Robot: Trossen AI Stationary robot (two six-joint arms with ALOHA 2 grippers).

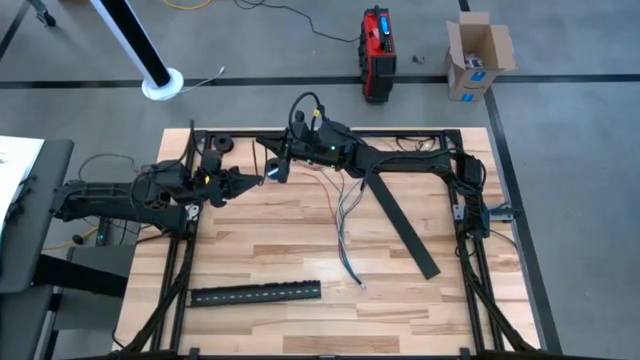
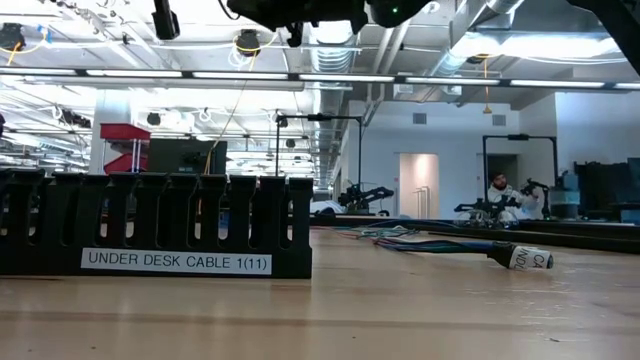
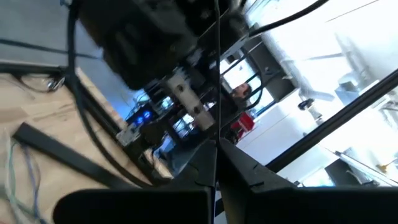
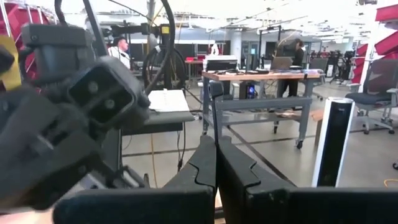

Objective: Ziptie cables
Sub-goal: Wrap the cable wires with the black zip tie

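The cables (image 1: 345, 222), thin grey, white and dark wires, lie loose on the wooden table (image 1: 260, 250) right of centre. They also show in the low view (image 2: 430, 243) and in the left wrist view (image 3: 11, 171). No gripper touches them. My left gripper (image 1: 257, 180) and my right gripper (image 1: 272, 173) are tip near tip, but apart, above the table's far middle, left of the cables. Each is shut on a thin black strand (image 3: 217, 93), apparently a zip tie, which also shows in the right wrist view (image 4: 214, 121). My left gripper pinches the thin black strand (image 3: 217, 146) between its two shut fingers. The strand runs straight out past the fingertips, clear of the table. My right gripper pinches the same kind of thin black strand (image 4: 215, 138) between its shut fingers; a short length stands out beyond the tips, off the table.
A flat black slotted strip (image 1: 255, 293) lies near the front left; in the low view it (image 2: 150, 225) bears a white label. A second black strip (image 1: 405, 225) lies slantwise right of the cables. A black frame (image 1: 470, 200) edges the table.
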